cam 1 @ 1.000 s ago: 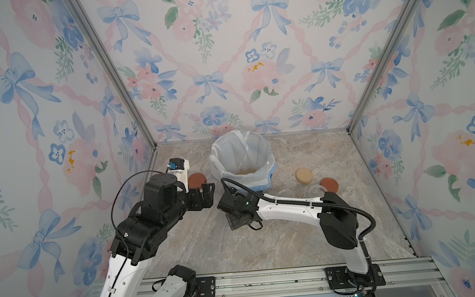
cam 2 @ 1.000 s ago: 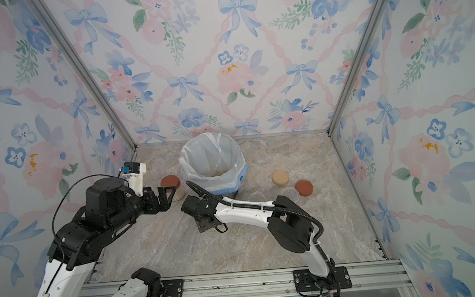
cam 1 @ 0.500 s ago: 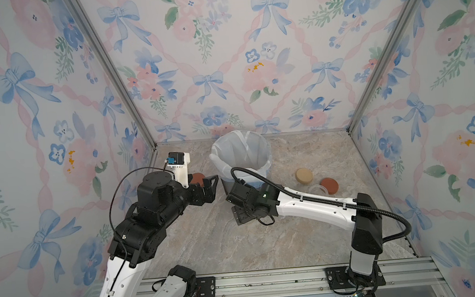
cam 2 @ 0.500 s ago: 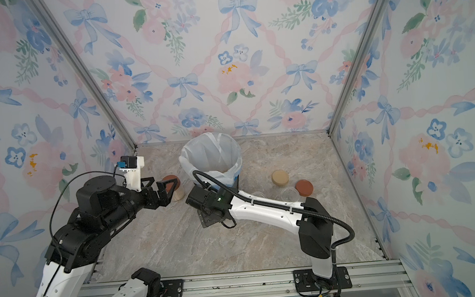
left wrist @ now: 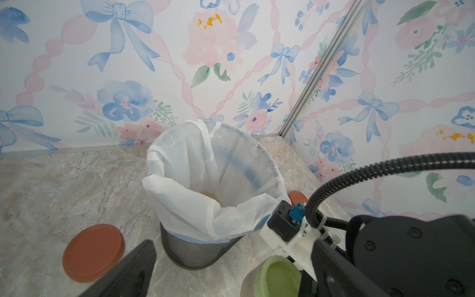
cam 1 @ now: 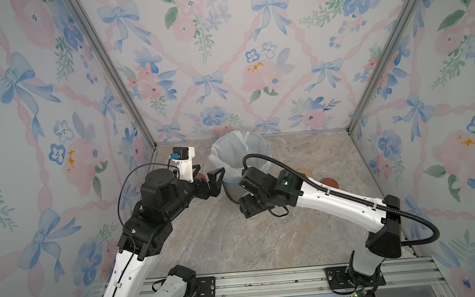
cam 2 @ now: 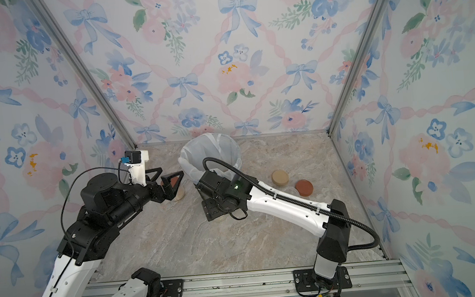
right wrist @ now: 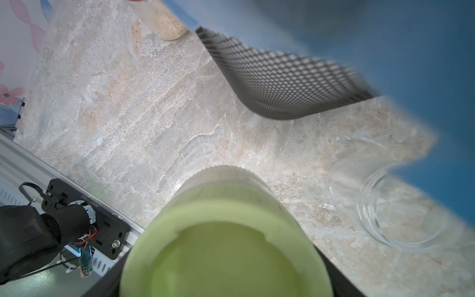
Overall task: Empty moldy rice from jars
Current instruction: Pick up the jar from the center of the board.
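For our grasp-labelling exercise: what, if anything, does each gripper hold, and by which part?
Right gripper clamps the green-lidded jar at its lid end; left gripper is open and empty.

**Left arm** (cam 1: pixel 159 207): rises from the front rail at 7 o'clock, with the forearm angled toward 2 o'clock in both top views.
**Left gripper** (cam 1: pixel 207 177): roughly level and pointing to 3 o'clock. The jaws are spread wide with nothing between them.
**Right arm** (cam 1: pixel 336 202): elbow at 4 o'clock, forearm stretched toward 10 o'clock.
**Right gripper** (cam 1: pixel 249 209): wrist bent downward, jaws clamped on a green-lidded jar (right wrist: pixel 226 231).
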